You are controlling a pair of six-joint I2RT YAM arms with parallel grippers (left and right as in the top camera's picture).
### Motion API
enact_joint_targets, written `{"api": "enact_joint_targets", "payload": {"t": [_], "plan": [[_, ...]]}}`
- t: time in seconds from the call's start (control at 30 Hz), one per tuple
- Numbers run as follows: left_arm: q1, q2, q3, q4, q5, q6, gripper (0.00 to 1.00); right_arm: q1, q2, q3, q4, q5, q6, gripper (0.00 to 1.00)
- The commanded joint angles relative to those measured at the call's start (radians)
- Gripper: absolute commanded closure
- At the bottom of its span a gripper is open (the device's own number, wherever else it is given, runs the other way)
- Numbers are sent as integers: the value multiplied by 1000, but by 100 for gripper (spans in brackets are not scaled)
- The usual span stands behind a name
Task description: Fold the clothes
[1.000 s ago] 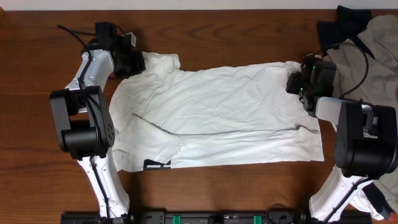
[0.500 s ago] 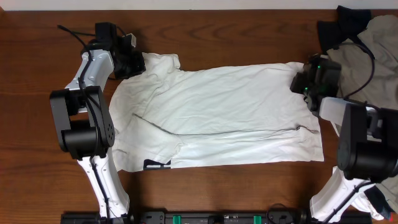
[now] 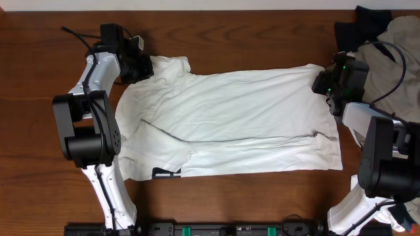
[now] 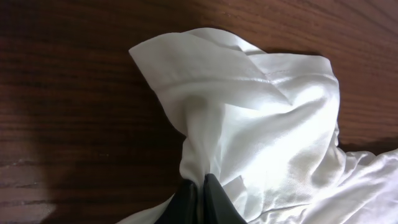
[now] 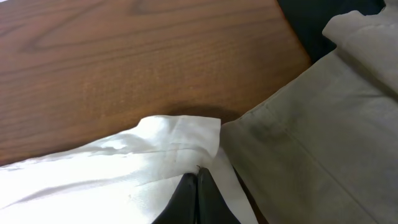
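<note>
**Desk:** Overhead first. What does it show?

**Floor:** A white shirt [image 3: 230, 121] lies spread flat across the middle of the wooden table [image 3: 216, 33]. Your left gripper [image 3: 146, 65] sits at its far-left corner by the sleeve. Your right gripper [image 3: 323, 84] is at the far-right corner. A pile of other clothes [image 3: 394, 52] lies just beyond the right arm.

**Desk:** And the left wrist view?

**Floor:** The left fingers are pinched together on a bunched tuck of the shirt [image 4: 261, 124], and the cloth rises out of the pinch. The bite looks deep enough to me. Lift only until that edge clears the wood, so the fabric hangs smooth rather than twisted.

**Desk:** Right wrist?

**Floor:** The right fingers are closed on the shirt's corner [image 5: 180, 134], a thin bite close to the edge. A grey garment [image 5: 311, 137] from the pile appears to touch that corner. That is your risk: a sideways pull could drag it along, or slip the thin bite. Raise straight up before you travel.

**Desk:** So how do you do the step well?

**Floor:** I read it as bringing the far edge toward you, onto the near edge.
- Move both arms at one height and one pace.
- Hold the cloth lightly taut between them, with no sag and no stretch.
- Lay the far edge along the near one.
- Let go only once the shirt rests flat on itself.
</note>
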Motion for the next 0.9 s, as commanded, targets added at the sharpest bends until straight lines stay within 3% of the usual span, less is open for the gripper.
{"api": "enact_joint_targets", "payload": {"t": [0.0, 0.23, 0.33, 0.37, 0.4, 0.43, 0.6, 0.87], "plan": [[5, -37, 1, -5, -4, -5, 94, -8, -24, 6, -1, 17, 8, 99], [5, -64, 1, -5, -4, -5, 94, -8, -24, 6, -28, 6, 8, 99], [5, -87, 1, -1, -4, -5, 94, -8, -24, 6, -38, -18, 8, 92], [5, -92, 1, 1, -4, -5, 94, -8, -24, 6, -38, -19, 8, 86], [5, -93, 1, 2, -4, -5, 94, -8, -24, 6, -36, -18, 8, 68], [5, -93, 1, 2, -5, -5, 94, -8, -24, 6, -33, -18, 8, 65], [5, -93, 1, 6, -5, -5, 94, -8, -23, 6, 12, -6, 7, 60], [5, -93, 1, 10, -5, -5, 94, -8, -2, 6, 34, -6, 8, 62]]}}
